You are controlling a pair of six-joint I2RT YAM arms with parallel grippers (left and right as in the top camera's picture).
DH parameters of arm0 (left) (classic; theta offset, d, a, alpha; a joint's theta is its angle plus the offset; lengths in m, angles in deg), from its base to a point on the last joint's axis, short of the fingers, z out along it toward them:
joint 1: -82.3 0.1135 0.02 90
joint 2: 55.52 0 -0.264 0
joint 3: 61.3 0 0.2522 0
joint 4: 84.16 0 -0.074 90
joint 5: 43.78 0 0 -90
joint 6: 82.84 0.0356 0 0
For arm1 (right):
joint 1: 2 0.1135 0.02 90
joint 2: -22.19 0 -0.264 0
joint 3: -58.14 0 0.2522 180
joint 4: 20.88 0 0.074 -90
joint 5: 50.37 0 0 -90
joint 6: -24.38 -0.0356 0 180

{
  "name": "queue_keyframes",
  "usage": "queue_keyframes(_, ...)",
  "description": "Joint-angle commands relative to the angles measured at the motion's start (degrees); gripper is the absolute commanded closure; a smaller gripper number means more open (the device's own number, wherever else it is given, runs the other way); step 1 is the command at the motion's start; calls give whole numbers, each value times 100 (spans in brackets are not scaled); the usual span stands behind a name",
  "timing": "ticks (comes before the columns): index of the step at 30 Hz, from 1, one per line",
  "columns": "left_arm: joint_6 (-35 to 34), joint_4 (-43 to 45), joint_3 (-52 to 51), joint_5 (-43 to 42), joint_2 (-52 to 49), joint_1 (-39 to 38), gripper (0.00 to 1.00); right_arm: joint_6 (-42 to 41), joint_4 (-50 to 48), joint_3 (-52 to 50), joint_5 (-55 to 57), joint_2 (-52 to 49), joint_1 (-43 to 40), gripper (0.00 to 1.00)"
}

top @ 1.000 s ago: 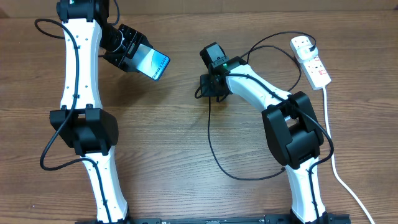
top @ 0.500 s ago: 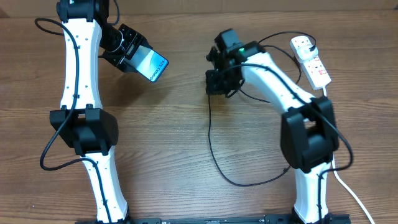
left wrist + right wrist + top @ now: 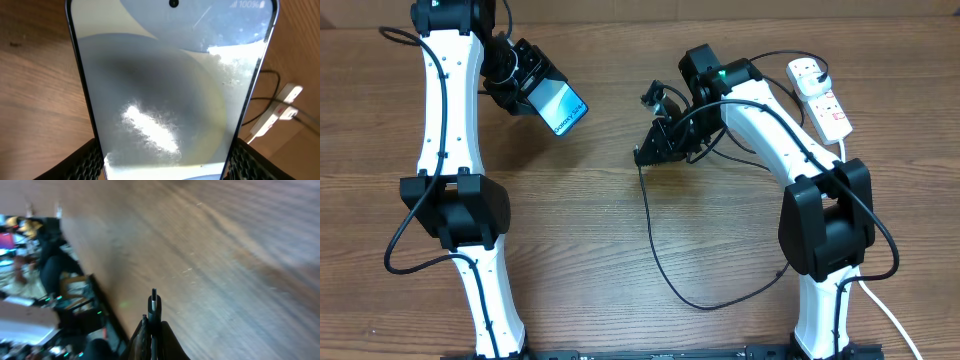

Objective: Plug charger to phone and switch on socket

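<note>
Surface (image 3: pixel 590 230): one, wood, with open room between the arms, left of the socket (image 3: pixel 820 95).
Socket: one, white, near the right edge; its cord runs out of frame.
Phone (image 3: pixel 558 106): one, well left of the socket, clamped across its width by the left pincer (image 3: pixel 532 90); its lower end is hidden.
Charger (image 3: pixel 655 235): one, its tip pinched in the closed right pincer (image 3: pixel 645 152) left of the socket; the plug end is hard to make out.
</note>
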Motion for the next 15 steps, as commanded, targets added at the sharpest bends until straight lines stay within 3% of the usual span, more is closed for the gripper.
queue_keyframes(1,997,46,164,-22,94,31,96,299,85,116,-682,164,-7,96)
queue_keyframes(9,2015,219,164,-48,94,-11,96,299,144,116,-1357,164,181,96)
queue_keyframes(15,2085,291,164,-79,94,-133,96,271,116,116,-1565,164,332,96)
